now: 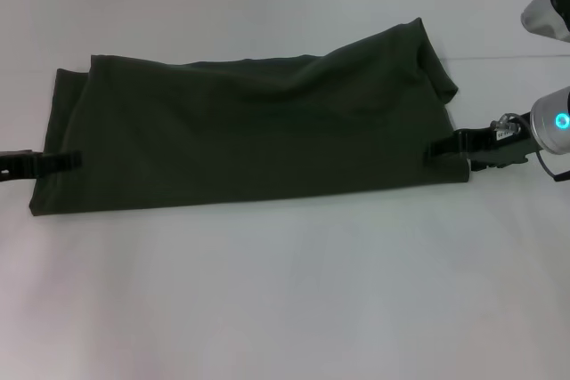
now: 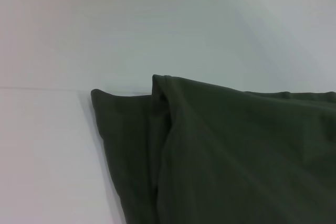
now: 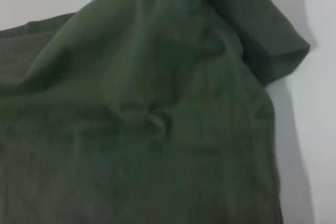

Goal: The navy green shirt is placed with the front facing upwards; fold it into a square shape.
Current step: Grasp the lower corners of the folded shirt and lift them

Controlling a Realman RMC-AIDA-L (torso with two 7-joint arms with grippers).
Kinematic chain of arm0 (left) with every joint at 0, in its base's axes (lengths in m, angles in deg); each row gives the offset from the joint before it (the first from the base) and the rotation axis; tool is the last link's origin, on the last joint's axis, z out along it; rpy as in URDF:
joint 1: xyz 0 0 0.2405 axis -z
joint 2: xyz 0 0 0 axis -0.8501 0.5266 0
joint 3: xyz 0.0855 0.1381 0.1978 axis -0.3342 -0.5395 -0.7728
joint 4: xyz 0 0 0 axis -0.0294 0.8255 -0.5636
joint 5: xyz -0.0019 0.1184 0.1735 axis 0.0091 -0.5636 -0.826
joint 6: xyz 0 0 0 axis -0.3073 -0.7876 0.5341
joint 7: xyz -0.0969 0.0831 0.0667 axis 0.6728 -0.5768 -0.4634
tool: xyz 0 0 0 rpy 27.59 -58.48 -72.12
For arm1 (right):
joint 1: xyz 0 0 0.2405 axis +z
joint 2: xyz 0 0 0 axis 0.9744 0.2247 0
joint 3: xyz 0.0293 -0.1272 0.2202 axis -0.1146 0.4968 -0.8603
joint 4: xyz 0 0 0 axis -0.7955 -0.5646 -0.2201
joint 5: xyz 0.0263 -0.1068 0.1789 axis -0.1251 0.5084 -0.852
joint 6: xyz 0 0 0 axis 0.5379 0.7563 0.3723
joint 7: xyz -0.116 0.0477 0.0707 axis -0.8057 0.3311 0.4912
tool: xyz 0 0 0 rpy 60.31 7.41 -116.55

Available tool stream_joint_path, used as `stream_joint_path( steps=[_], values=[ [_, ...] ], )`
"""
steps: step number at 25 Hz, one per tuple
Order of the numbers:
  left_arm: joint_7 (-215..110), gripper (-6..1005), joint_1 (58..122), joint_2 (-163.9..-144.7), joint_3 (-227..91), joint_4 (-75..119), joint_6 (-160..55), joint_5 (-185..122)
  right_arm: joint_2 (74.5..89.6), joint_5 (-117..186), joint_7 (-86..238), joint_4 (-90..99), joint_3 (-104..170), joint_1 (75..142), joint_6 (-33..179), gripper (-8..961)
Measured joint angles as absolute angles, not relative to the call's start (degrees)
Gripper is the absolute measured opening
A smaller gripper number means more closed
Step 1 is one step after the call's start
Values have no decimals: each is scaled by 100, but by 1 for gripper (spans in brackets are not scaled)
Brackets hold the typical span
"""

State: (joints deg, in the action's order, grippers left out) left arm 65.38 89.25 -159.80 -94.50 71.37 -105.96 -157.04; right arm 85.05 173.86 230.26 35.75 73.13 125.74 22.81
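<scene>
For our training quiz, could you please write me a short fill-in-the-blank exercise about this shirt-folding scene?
1. The navy green shirt lies on a ____ table.
2. The left gripper is at the shirt's ____ end.
3. The right gripper is at the shirt's ____ end.

Missing words: white; left; right

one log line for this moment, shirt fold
shirt: folded lengthwise, wide band on table | left gripper: at shirt's left edge | right gripper: at right edge
</scene>
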Motion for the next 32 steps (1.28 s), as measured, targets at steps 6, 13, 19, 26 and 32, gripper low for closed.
stream_joint_path(
  steps=[6, 13, 19, 26, 32],
  values=[
    [6538, 874, 8925, -15980, -9458, 7138, -10601, -15704, 8524, 17390, 23027, 3451, 7368, 12597, 2411, 883],
    [6537, 874, 8925, -15980, -9443, 7138, -10614, -15704, 8554, 17373, 23021, 3441, 7374, 12598, 2477, 882],
    [6532, 874, 8925, -15980, -9441, 7138, -10614, -15704, 8588, 17358, 23012, 3441, 7374, 12597, 2518, 883],
    [6535, 874, 8925, -15980, -9438, 7148, -10614, -15704, 8608, 17301, 23001, 3441, 7374, 12600, 2511, 884],
    [6537, 874, 8925, -15980, -9436, 7151, -10614, -15704, 8597, 16979, 22865, 3441, 7372, 12587, 2459, 884]
  ],
)
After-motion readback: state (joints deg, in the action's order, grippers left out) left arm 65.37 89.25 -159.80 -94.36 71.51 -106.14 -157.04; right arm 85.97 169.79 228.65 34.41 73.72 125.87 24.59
